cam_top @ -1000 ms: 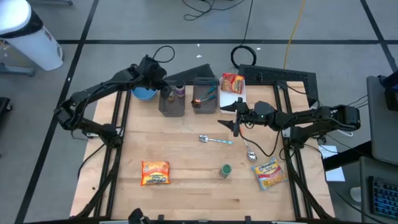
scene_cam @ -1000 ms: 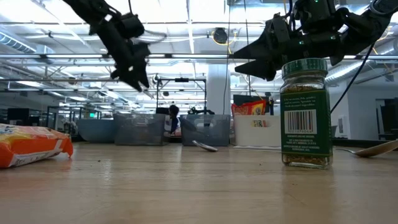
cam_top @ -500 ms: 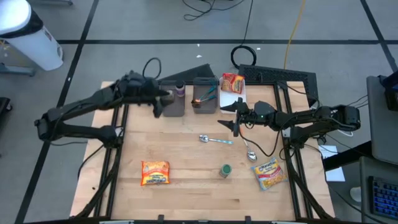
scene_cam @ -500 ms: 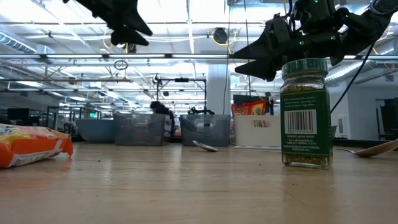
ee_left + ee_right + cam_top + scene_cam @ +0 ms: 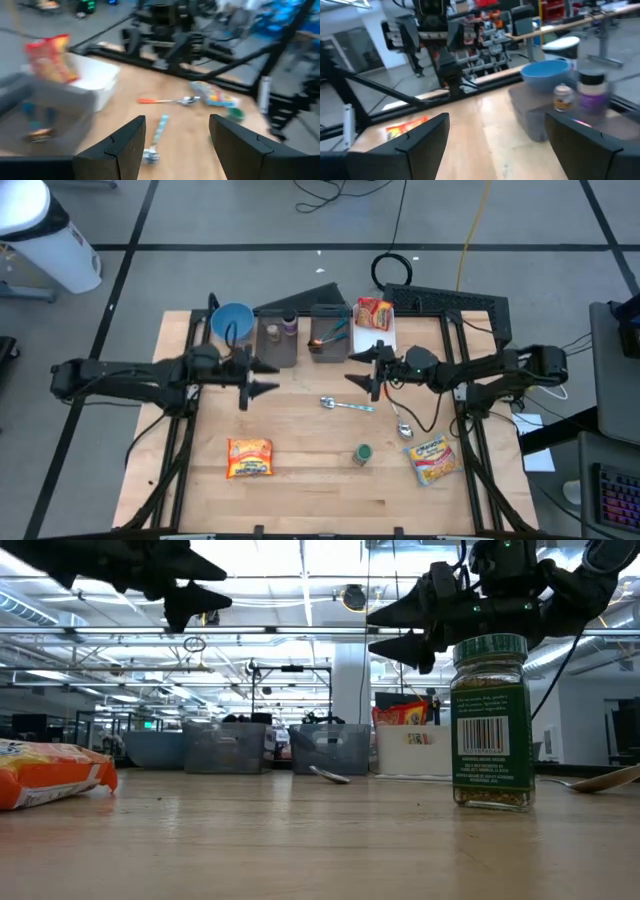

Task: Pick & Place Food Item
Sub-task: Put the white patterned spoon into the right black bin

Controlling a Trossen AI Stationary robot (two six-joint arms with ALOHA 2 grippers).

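An orange food packet (image 5: 249, 457) lies flat near the table's front left. A yellow packet (image 5: 432, 459) lies at the front right. A red and yellow packet (image 5: 374, 311) stands in a white bin at the back. My left gripper (image 5: 272, 377) hangs open over the table's left middle, pointing level toward the right edge, with nothing between its fingers (image 5: 125, 145). My right gripper (image 5: 352, 368) faces it from the right, open and holding nothing, above the table just in front of the bins. Both are clear of the packets.
A blue bowl (image 5: 232, 320) and two grey bins (image 5: 277, 340) (image 5: 328, 335) line the far edge. Two spoons (image 5: 345, 404) (image 5: 401, 423) lie at the centre right. A green spice jar (image 5: 362, 454) stands upright near the front. Bare wood lies between the grippers.
My left gripper has drawn back from the blue bowl and grey bin at the far edge toward the table's middle, tipping up from a downward slant to level. The arm has swung away from the far edge, and the bowl now shows uncovered.
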